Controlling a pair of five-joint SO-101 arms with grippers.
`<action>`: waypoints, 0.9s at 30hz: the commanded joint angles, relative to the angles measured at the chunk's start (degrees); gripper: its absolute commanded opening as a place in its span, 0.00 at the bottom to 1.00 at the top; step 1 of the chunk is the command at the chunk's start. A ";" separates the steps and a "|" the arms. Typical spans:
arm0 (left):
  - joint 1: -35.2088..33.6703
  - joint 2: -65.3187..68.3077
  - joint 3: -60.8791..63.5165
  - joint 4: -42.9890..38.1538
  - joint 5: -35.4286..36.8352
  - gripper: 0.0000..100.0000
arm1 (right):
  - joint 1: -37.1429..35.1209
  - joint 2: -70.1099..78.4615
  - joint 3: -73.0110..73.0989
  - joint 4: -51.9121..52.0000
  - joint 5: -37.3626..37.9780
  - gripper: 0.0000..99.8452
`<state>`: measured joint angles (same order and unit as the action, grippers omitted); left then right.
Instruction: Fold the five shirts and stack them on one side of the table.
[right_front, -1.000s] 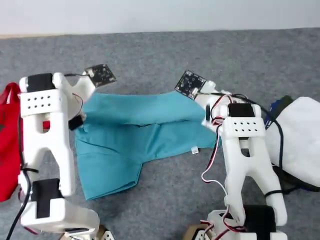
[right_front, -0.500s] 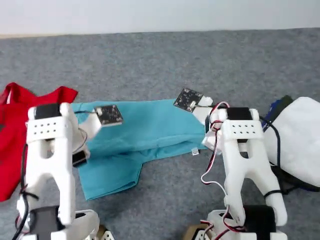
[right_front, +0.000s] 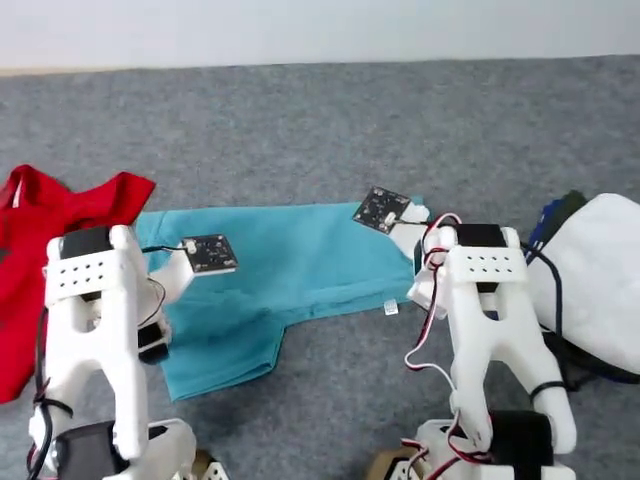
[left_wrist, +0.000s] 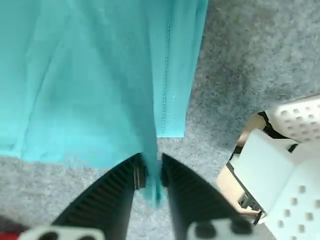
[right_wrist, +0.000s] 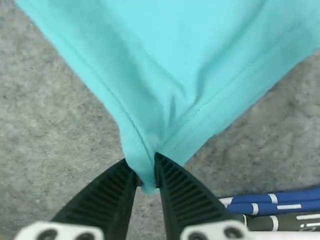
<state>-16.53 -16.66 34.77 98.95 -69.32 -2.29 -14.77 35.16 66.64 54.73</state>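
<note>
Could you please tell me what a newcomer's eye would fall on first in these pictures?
The teal shirt spread across the middle of the grey table stands out first. The left gripper is opening to let go of an edge of it, and the right gripper is pinched shut on another. A red shirt lies at the left edge of the high view, and a white garment sits at its right edge.

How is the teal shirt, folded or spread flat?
Partly folded: one layer of the teal shirt lies over another; the left gripper is opening to let go of an edge and the right gripper pinches another.
</note>
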 joint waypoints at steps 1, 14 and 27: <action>-1.41 -2.02 -0.48 1.32 -0.35 0.11 | 2.68 -2.95 -0.79 -0.40 -0.70 0.13; -1.23 -2.02 -14.02 -2.11 9.05 0.11 | 4.09 -2.33 -14.77 -6.02 -21.54 0.23; 8.44 2.90 -15.96 -25.41 51.16 0.01 | -0.22 16.57 -23.91 -16.57 -32.62 0.01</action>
<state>-10.81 -15.78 18.95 77.23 -24.22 -1.85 -2.55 17.85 51.52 23.25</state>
